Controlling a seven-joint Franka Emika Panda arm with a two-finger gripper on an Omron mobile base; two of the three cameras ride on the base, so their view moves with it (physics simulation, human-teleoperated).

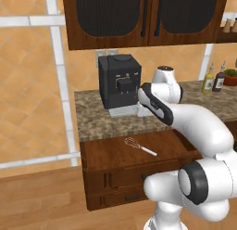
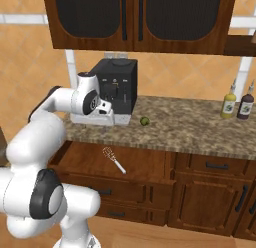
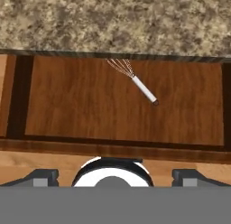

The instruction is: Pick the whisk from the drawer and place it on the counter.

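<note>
kitchen with granite counter (image 2: 190, 127) over an open drawer (image 3: 81, 105); whisk (image 3: 135, 81) lies flat on the drawer bottom near the counter edge. gripper (image 3: 115, 173) hovers above, fingers spread, empty. whisk judged light, thin, wire head springy; pinch the stiff handle

Orange tiled wall (image 1: 28, 85) with white bands, dark upper cabinets (image 2: 135, 19), wooden floor (image 1: 41, 201).

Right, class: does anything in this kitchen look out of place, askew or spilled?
A small green fruit sits loose on the counter beside the coffee machine. The whisk lies slanted, alone in the open drawer, head towards the counter. Nothing looks spilled or damaged.
</note>
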